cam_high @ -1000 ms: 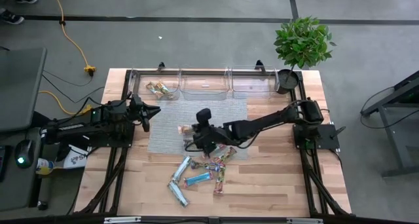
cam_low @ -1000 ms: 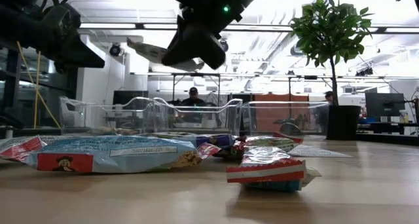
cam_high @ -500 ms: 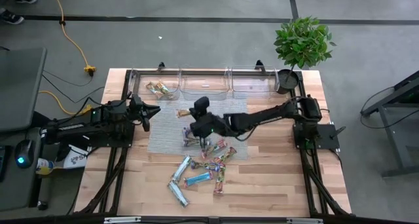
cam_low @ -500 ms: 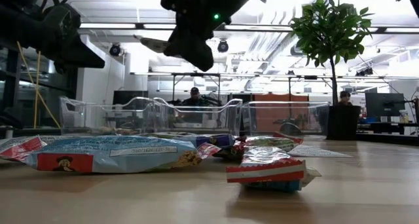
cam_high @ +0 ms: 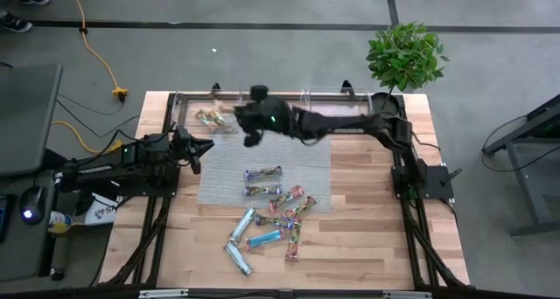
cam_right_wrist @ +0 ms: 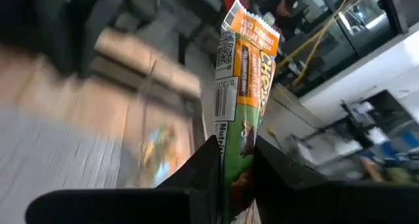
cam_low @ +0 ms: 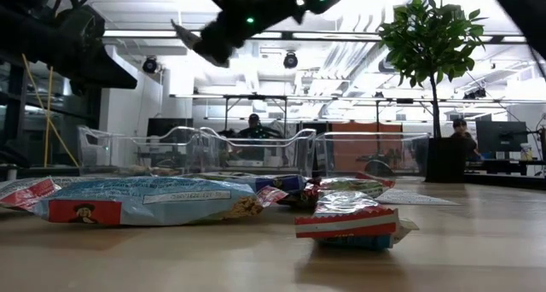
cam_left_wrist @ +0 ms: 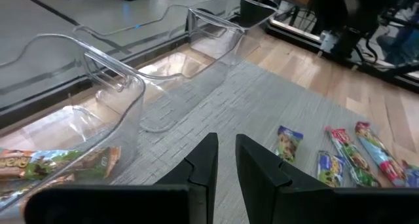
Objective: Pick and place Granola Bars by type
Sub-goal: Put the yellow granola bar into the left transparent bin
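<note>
Orange-and-green wrapped granola bar (cam_right_wrist: 241,86) pinched upright in right end effector (cam_high: 251,124), raised near worktop's (cam_high: 367,220) far-left clear bin (cam_high: 206,115). Left end effector (cam_high: 194,150), fingers nearly together, empty, by left edge.

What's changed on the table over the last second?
The right claw swung from over the mat up toward the left bin, carrying an orange-wrapped bar clamped between its fingers. The left claw stayed parked at the mat's edge, and the loose bars haven't moved.
</note>
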Tool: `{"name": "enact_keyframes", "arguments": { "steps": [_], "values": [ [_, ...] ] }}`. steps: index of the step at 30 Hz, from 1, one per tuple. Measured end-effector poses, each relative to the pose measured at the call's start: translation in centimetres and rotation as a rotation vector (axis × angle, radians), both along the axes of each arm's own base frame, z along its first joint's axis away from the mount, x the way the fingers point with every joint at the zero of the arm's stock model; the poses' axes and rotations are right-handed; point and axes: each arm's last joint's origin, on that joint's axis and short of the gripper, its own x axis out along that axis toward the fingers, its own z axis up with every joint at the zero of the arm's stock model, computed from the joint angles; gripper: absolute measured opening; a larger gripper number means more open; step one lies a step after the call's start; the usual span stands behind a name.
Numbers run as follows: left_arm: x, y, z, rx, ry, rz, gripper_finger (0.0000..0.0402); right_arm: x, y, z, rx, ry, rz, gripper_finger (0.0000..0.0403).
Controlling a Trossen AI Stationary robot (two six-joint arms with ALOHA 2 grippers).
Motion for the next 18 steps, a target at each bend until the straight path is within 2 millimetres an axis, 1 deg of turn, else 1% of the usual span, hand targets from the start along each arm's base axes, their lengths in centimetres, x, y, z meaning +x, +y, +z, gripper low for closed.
{"name": "enact_keyframes", "arguments": {
  "steps": [3, 7, 10, 11, 14, 18],
  "values": [
    [0.0, 0.0, 0.0, 0.000, -0.003, 0.008, 0.0054, 2.1, -1.9, 0.4, 0.123, -0.061, 0.059, 0.0057],
    [0.0, 0.0, 0.0, 0.001, -0.003, 0.012, 0.0054, 5.0, -4.0, -0.7, 0.307, -0.137, 0.130, 0.0057],
    [0.0, 0.0, 0.0, 0.001, -0.003, 0.012, 0.0054, 6.6, -5.2, -1.5, 0.387, -0.194, 0.151, 0.0057],
    [0.0, 0.0, 0.0, 0.001, -0.003, 0.012, 0.0054, 7.1, -5.6, -2.2, 0.407, -0.204, 0.150, 0.0057],
    [0.0, 0.0, 0.0, 0.001, -0.003, 0.013, 0.0054, 7.3, -6.7, -4.6, 0.493, -0.264, 0.140, 0.0057],
    [0.0, 0.0, 0.0, 0.001, 0.000, 0.015, 0.0054, 6.6, -8.4, -7.5, 0.669, -0.262, 0.065, 0.0057]
  ]
}}
